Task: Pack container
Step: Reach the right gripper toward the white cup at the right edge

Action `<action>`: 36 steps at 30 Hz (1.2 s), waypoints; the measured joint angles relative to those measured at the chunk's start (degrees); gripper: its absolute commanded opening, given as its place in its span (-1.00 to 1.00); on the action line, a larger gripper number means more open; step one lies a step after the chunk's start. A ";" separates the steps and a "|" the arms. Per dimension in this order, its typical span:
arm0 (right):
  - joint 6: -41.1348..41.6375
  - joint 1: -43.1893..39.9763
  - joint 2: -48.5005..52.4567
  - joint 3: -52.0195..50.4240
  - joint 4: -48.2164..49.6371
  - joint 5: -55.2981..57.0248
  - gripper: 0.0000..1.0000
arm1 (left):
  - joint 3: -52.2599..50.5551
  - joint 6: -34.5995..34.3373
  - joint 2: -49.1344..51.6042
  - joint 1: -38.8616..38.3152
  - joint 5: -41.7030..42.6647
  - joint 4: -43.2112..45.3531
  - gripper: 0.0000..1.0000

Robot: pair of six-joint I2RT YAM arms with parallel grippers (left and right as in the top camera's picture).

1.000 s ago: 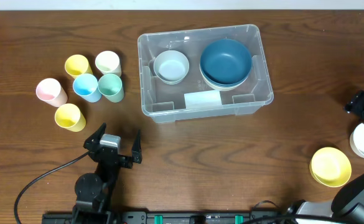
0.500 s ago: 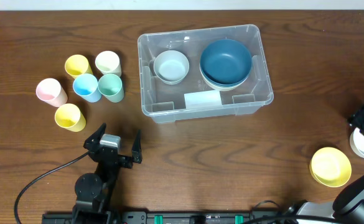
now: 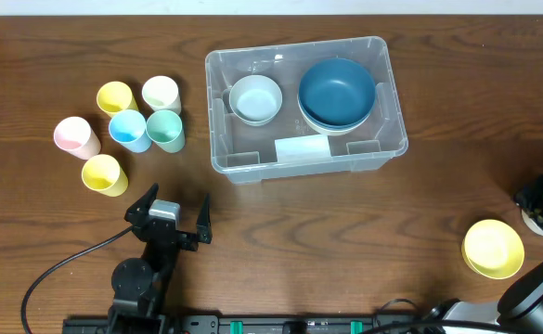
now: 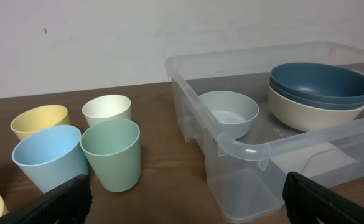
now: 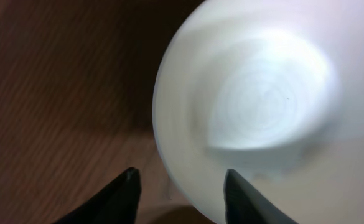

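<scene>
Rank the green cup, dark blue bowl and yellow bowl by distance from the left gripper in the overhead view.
1. Green cup, just beyond the left gripper.
2. Dark blue bowl, in the container.
3. Yellow bowl, far right.

White bowl (image 5: pixel 262 106) near table's right edge: blurred in the wrist view, cut off right and bottom. From overhead, right gripper (image 3: pixel 542 199) hides most of it.

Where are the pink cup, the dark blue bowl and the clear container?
pink cup (image 3: pixel 74 135), overhead view, its middle.
dark blue bowl (image 3: pixel 337 88), overhead view, inner floor.
container (image 3: pixel 243 165), overhead view, near wall.
</scene>
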 measured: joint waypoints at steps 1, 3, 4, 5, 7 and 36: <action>0.22 0.00 0.00 -0.42 0.52 -0.09 -0.26 | 0.00 0.00 0.00 0.00 -0.02 0.00 0.96; 0.85 0.00 0.00 -1.27 1.33 -0.13 -0.38 | 0.00 0.00 0.00 0.00 0.00 0.00 0.96; 1.07 0.00 0.00 -1.57 1.53 -0.13 -0.44 | 0.00 0.00 0.00 0.00 0.00 0.00 0.96; 1.18 0.00 0.00 -1.79 1.64 -0.15 -0.52 | 0.00 0.00 0.00 0.00 0.00 0.00 0.96; 1.60 0.00 0.00 -2.01 1.79 -0.31 -0.71 | 0.00 0.00 0.00 0.00 0.00 -0.02 0.96; -0.35 11.93 0.15 27.23 -13.31 -8.76 -0.98 | 0.00 0.00 0.00 0.00 0.00 0.00 0.96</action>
